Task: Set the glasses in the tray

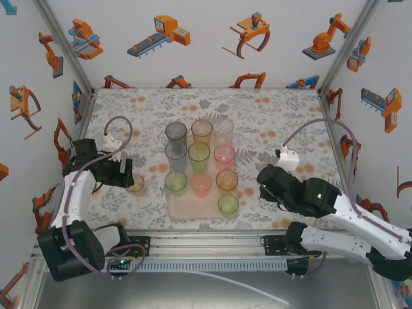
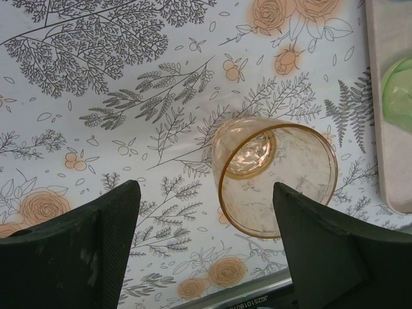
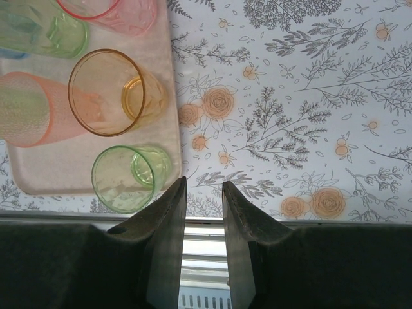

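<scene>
An amber glass [image 1: 135, 185] [image 2: 273, 174] stands upright on the tablecloth, left of the pale-pink tray [image 1: 182, 207] [image 2: 386, 129]. My left gripper [image 1: 127, 175] [image 2: 206, 188] is open; the glass's rim lies between the fingertips, close to the right finger [image 2: 302, 219]. Several glasses stand on the tray in rows, among them grey [image 1: 176, 132], orange [image 1: 201, 131], blue [image 1: 176, 153] and pink [image 1: 224, 156]. My right gripper [image 1: 264, 185] [image 3: 204, 188] hovers right of the tray's near corner, jaws a narrow gap apart and empty, beside a green glass [image 1: 228, 205] [image 3: 129, 177].
The metal rail [image 1: 206, 243] runs along the table's near edge, just under both grippers. Patterned walls close in the sides and back. Bare tablecloth [image 1: 283, 129] stretches right of the tray. Amber [image 3: 112, 90] and salmon [image 3: 32, 106] glasses crowd the tray's near right part.
</scene>
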